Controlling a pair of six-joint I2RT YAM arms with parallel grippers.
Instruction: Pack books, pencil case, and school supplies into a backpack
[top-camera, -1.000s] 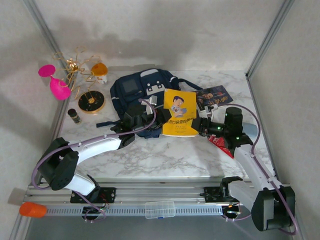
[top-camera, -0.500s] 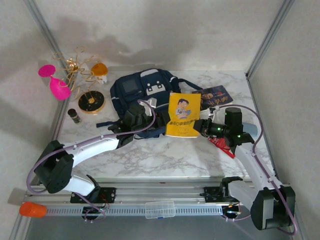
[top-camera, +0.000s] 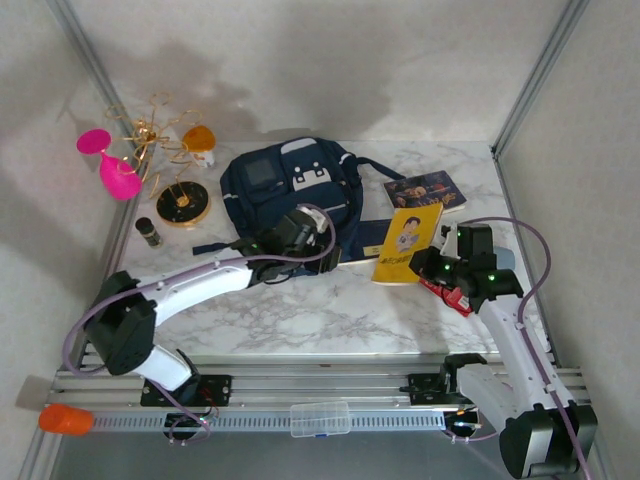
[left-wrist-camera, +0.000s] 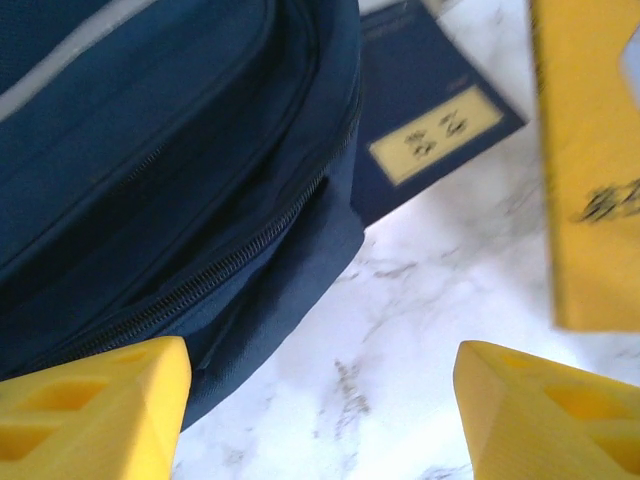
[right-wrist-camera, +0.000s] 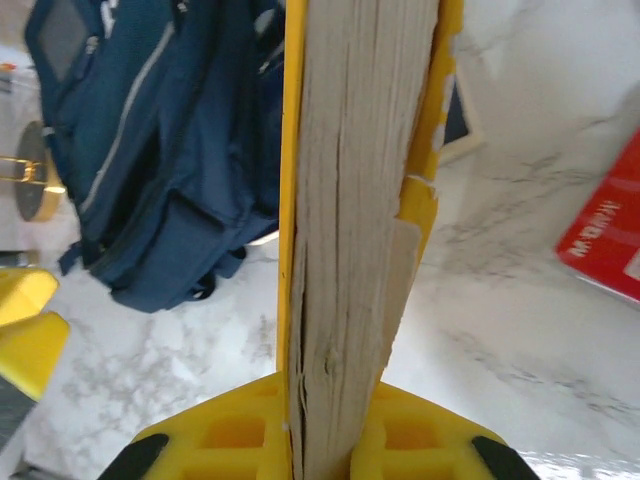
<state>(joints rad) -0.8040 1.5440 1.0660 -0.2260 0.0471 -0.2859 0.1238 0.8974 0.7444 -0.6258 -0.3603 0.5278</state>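
The navy backpack (top-camera: 285, 190) lies flat at the table's middle back. My left gripper (top-camera: 320, 238) hovers open over bare marble at the backpack's lower right corner (left-wrist-camera: 200, 200), nothing between its yellow fingers (left-wrist-camera: 95, 405). A navy book (left-wrist-camera: 430, 120) lies just beyond, partly tucked under the backpack's edge. My right gripper (right-wrist-camera: 355, 400) is shut on the yellow book (top-camera: 410, 255), held up on edge, its page block (right-wrist-camera: 360, 200) facing the wrist camera. The red packet (top-camera: 450, 295) lies under the right arm. The dark glossy book (top-camera: 425, 190) lies at the back right. A pale grey-blue end, probably the pencil case (top-camera: 506, 258), peeks out beside the right wrist.
At the back left stand a pink goblet (top-camera: 110, 165), a gold wire stand (top-camera: 160, 130), a black disc (top-camera: 183, 203) and a small dark bottle (top-camera: 150, 232). A clear plastic box (top-camera: 320, 418) and an orange cylinder (top-camera: 65, 418) sit on the front rail. Frame posts bound both sides.
My left gripper has opened and slid right along the backpack's front. My right gripper has drawn the yellow book to the right and tipped it on edge, uncovering the navy book.
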